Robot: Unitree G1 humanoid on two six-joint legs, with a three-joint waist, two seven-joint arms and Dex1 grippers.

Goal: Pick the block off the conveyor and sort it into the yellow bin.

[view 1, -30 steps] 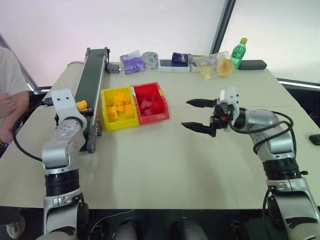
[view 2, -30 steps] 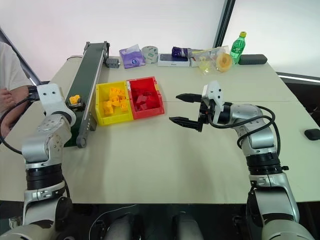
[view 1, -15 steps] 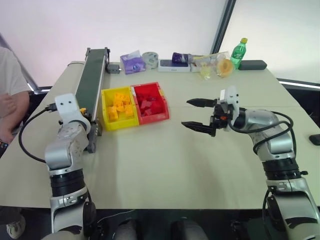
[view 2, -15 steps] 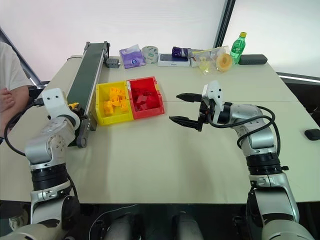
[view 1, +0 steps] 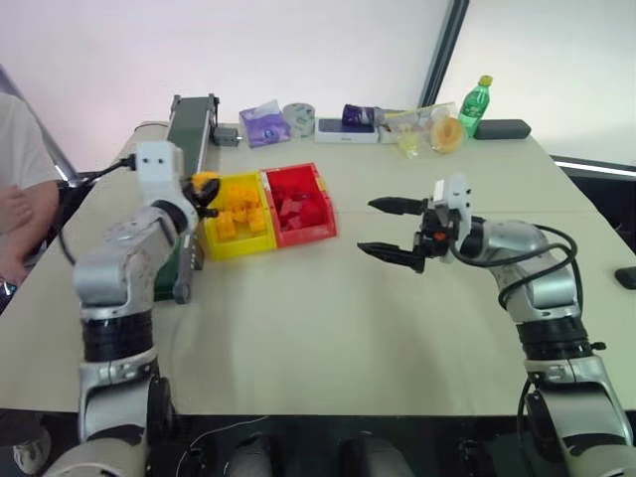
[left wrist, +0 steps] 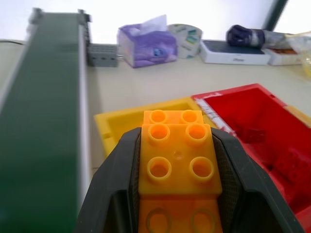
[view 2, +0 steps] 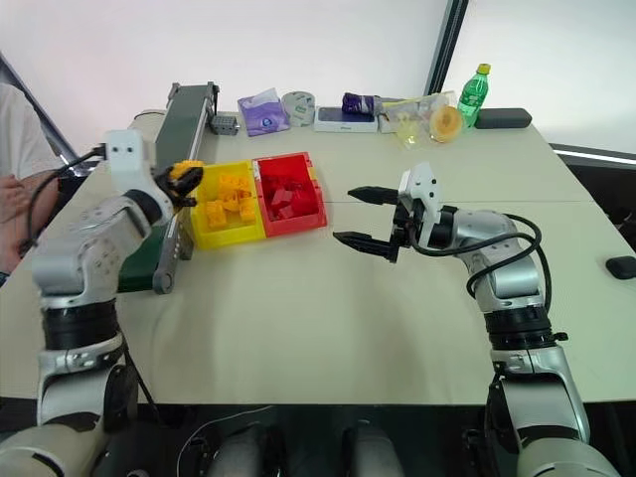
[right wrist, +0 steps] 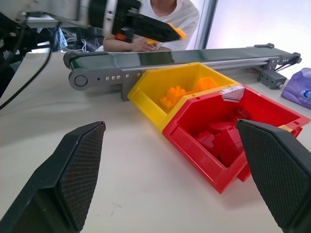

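Left gripper [view 1: 204, 185] grips the block [left wrist: 179, 162] just beside the yellow bin [view 1: 211, 243]; right gripper [view 1: 393, 229] hangs open.

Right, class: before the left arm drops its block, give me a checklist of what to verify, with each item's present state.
1. Left gripper shut on the yellow-orange block: ok.
2. Block lifted clear of the conveyor: ok.
3. Block fully over the yellow bin: not ok; it hangs by the bin's edge nearest the belt.
4. Room in the yellow bin: ok; the blocks in it lie below the rim.
5. Red bin not under the block: ok.
6. Right gripper away from the bins, jaws open: ok.
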